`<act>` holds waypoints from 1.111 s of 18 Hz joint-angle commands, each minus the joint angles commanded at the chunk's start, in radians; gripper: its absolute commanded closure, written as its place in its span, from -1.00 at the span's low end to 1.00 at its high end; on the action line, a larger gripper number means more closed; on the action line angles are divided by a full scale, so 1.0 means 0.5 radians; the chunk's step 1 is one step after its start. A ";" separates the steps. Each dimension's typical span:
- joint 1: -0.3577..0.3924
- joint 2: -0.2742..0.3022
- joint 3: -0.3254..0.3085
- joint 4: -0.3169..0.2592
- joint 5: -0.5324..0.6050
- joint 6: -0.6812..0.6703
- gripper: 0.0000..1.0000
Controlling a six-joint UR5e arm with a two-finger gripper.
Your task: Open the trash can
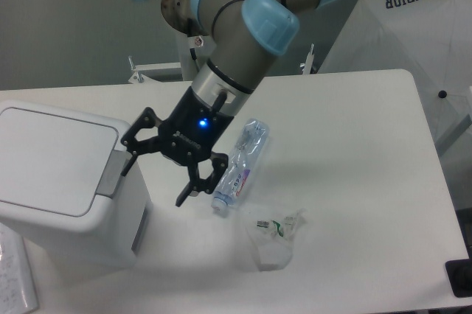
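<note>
The trash can is a large boxy white bin at the left of the table, its flat lid down and a grey push-tab on its right rim. My gripper hangs open just right of that tab, one fingertip close to the tab and the other lower over the table. Nothing sits between the fingers, and they do not touch the bin.
A clear plastic bottle lies on the table right of the gripper. A crumpled clear wrapper lies nearer the front edge. A white umbrella stands beyond the table's right side. A clear plastic wrapping shows at the bottom left.
</note>
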 joint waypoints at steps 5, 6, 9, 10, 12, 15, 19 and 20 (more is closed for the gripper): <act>-0.009 0.003 -0.049 0.006 0.009 0.015 -1.00; -0.009 -0.003 -0.046 0.006 0.012 0.015 -1.00; -0.012 -0.012 -0.052 0.003 0.021 0.018 -1.00; -0.012 -0.018 -0.052 0.006 0.025 0.018 -1.00; -0.012 -0.028 -0.049 0.006 0.025 0.018 -1.00; -0.012 -0.031 -0.049 0.006 0.025 0.021 -1.00; -0.006 -0.028 -0.028 0.006 0.006 0.021 -1.00; 0.009 -0.022 -0.013 0.006 0.006 0.021 -1.00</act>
